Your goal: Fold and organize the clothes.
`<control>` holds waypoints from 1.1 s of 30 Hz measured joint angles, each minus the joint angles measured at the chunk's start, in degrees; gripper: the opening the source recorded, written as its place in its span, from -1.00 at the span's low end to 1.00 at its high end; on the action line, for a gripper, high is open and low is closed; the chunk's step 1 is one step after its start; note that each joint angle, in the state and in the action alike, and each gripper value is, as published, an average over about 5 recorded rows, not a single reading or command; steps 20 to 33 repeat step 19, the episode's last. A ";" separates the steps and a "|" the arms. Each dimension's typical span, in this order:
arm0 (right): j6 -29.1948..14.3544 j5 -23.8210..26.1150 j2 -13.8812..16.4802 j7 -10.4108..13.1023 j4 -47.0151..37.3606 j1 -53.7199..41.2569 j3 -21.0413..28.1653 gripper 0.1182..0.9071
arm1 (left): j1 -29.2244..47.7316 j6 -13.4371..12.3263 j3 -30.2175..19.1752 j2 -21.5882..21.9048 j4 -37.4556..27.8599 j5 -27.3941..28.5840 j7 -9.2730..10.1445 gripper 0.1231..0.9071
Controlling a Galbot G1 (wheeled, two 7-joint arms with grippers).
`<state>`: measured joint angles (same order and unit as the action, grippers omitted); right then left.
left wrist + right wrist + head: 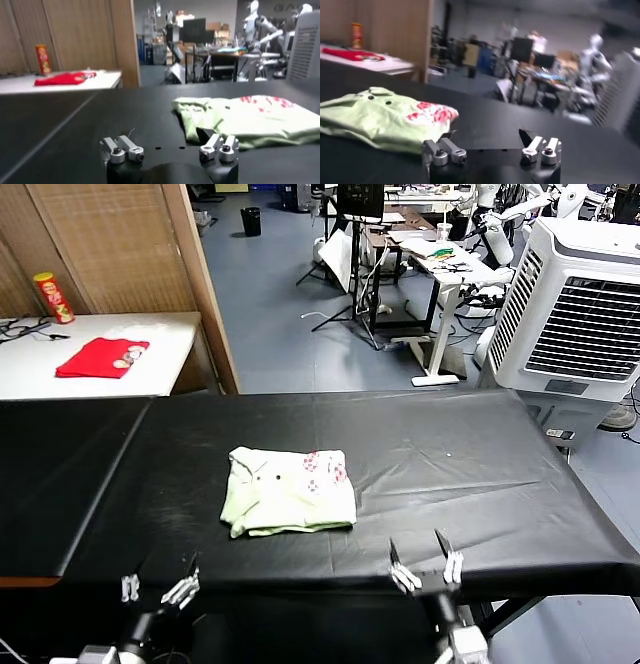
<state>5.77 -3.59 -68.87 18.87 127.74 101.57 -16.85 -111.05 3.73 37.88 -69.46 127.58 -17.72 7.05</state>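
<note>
The clothes point(289, 492), a pale green T-shirt with a red-pink print, lie folded into a compact rectangle near the middle of the black table point(480, 454). My left gripper point(158, 588) hangs open at the table's front edge, to the shirt's near left, with nothing between its fingers. My right gripper point(424, 564) is open too, at the front edge to the shirt's near right, clear of the fabric. The left wrist view shows the clothes point(250, 120) beyond the open left gripper point(167, 137). In the right wrist view the clothes point(380, 120) lie just past the open right gripper point(487, 136).
A white side table point(160, 374) at the back left carries a bright red cloth point(100, 356) and a red can point(53, 296). A wooden partition point(205, 284) stands behind it. A large white air cooler point(575, 314) stands beyond the table's right end.
</note>
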 joint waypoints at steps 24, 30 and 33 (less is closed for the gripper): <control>-1.80 0.14 -1.00 6.48 5.82 17.45 1.10 0.72 | -6.37 6.24 1.32 0.86 6.12 -2.09 0.60 0.72; -1.80 0.14 -1.00 6.48 5.82 17.45 1.10 0.72 | -6.37 6.24 1.32 0.86 6.12 -2.09 0.60 0.72; -1.80 0.14 -1.00 6.48 5.82 17.45 1.10 0.72 | -6.37 6.24 1.32 0.86 6.12 -2.09 0.60 0.72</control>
